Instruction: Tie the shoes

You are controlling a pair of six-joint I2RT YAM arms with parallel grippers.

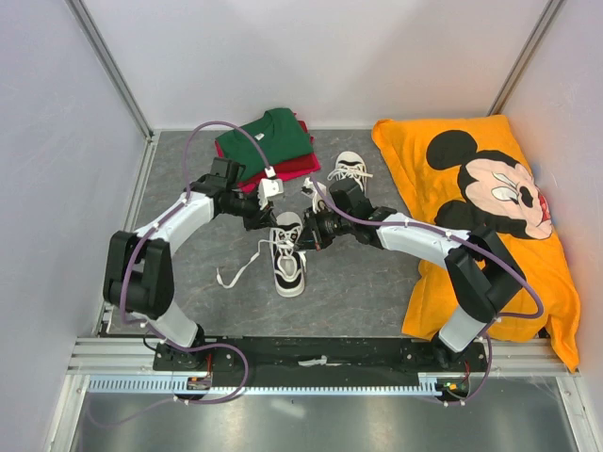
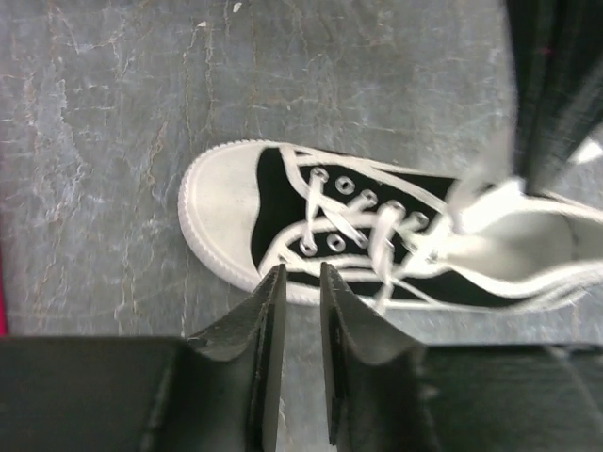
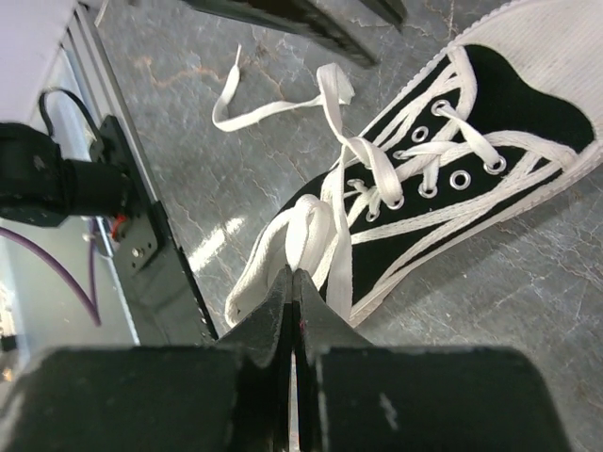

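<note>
One black sneaker (image 1: 288, 256) with a white toe cap lies mid-table, with its toe toward the back. One lace end (image 1: 236, 269) trails to its left. The second sneaker (image 1: 350, 170) lies farther back. My right gripper (image 1: 305, 235) is shut on a doubled loop of white lace (image 3: 316, 231) beside the near shoe (image 3: 471, 160), and its jaws (image 3: 293, 275) are pressed together. My left gripper (image 1: 268, 220) hovers at the shoe's other side. In the left wrist view its jaws (image 2: 301, 273) stand slightly apart and empty, just off the shoe's (image 2: 283, 221) sole edge near the toe.
Folded green and red clothes (image 1: 267, 141) lie at the back left. An orange Mickey Mouse cloth (image 1: 490, 202) covers the right side. The metal base rail (image 1: 311, 353) runs along the near edge. White walls enclose the table.
</note>
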